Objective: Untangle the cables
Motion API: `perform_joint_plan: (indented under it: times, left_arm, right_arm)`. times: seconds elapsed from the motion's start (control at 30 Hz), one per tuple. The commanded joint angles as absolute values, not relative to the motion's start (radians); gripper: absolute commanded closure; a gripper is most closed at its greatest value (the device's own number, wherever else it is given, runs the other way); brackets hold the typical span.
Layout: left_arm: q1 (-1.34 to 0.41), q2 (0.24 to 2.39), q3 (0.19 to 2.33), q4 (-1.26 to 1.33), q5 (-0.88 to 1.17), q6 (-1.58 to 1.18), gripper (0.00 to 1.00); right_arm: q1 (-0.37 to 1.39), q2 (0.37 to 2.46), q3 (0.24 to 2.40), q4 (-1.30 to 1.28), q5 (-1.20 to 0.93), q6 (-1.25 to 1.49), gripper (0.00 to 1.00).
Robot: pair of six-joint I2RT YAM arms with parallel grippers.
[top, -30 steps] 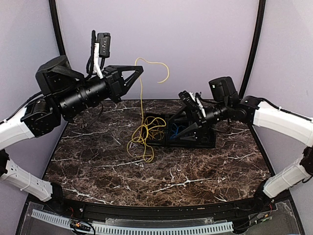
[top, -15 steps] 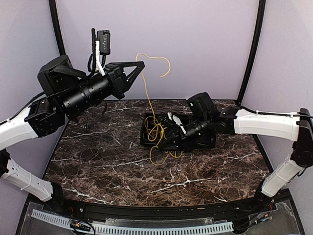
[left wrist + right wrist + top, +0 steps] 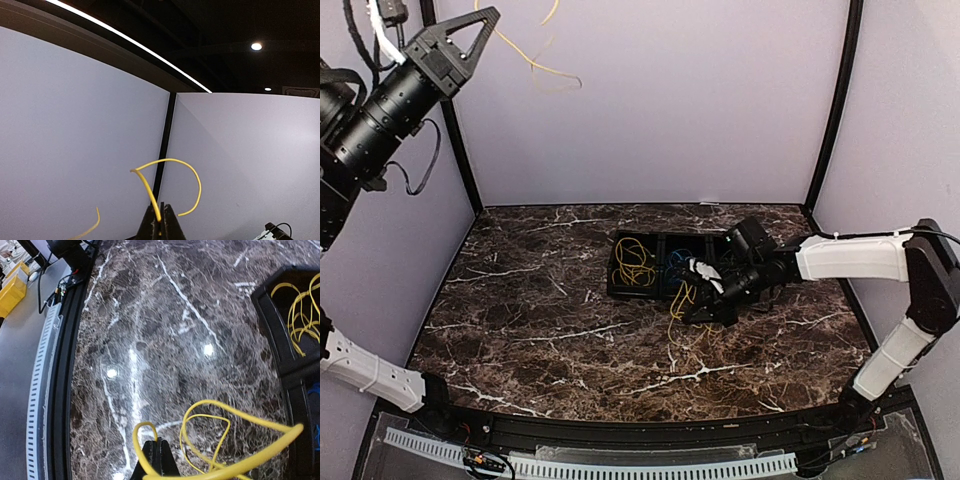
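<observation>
My left gripper (image 3: 490,14) is raised high at the top left, shut on a yellow cable (image 3: 536,66) whose loose end curls in the air. In the left wrist view the shut gripper (image 3: 161,221) pinches that cable (image 3: 192,172) against the wall. My right gripper (image 3: 693,310) is low over the table just in front of the black tray (image 3: 616,291), shut on another yellow cable (image 3: 674,318) that loops onto the marble. The right wrist view shows the shut gripper (image 3: 161,449) with a yellow loop (image 3: 144,429) beside it. A yellow coil (image 3: 635,262) and a blue coil (image 3: 678,262) lie in the tray.
The tray's rim (image 3: 270,315) is at the right of the right wrist view, with the yellow coil (image 3: 300,310) inside. The table's front rail (image 3: 620,462) runs along the near edge. Purple walls close in the back and sides.
The left arm swung up and to the left, carrying its yellow cable off the table. The right gripper shut on a yellow cable and drew it out in front of the tray.
</observation>
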State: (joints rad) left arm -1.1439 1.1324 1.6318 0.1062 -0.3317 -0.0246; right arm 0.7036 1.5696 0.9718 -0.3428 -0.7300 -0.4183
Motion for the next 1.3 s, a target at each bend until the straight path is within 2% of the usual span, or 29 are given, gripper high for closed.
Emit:
perform_joint_plan:
  times: [0.0, 0.13, 0.23, 0.43, 0.6, 0.7, 0.93, 1.13, 1.27]
  left_arm:
    - [-1.149, 1.101, 1.709, 0.100, -0.402, 0.084, 1.00]
    - [-1.149, 1.106, 1.734, 0.097, -0.472, 0.127, 1.00]
    - [-1.149, 1.116, 1.712, 0.083, -0.508, 0.124, 1.00]
    - [-1.149, 1.168, 1.631, -0.002, -0.559, 0.064, 1.00]
    - [-1.136, 1.205, 1.536, -0.055, -0.589, -0.008, 1.00]
    - [-1.096, 1.250, 1.505, -0.108, -0.528, -0.090, 1.00]
    - [-0.944, 1.345, 1.430, -0.136, -0.266, -0.257, 1.00]
    - [-0.903, 1.437, 1.399, -0.117, -0.217, -0.261, 1.00]
    - [-0.879, 1.507, 1.398, -0.094, -0.199, -0.256, 1.00]
  right_arm:
    - [0.645, 1.610, 0.932, -0.419, -0.711, -0.492, 1.00]
    - [0.610, 1.632, 0.919, -0.467, -0.715, -0.519, 1.00]
    - [0.605, 1.609, 0.928, -0.503, -0.713, -0.535, 0.82]
    - [0.604, 1.462, 0.931, -0.531, -0.649, -0.518, 0.58]
    - [0.589, 1.345, 0.953, -0.565, -0.579, -0.500, 0.46]
    - [0.549, 1.285, 0.948, -0.546, -0.566, -0.485, 0.39]
    - [0.380, 1.232, 0.858, -0.404, -0.656, -0.411, 0.36]
    - [0.362, 1.179, 0.807, -0.361, -0.559, -0.446, 0.35]
    - [0.343, 1.146, 0.776, -0.357, -0.570, -0.449, 0.35]
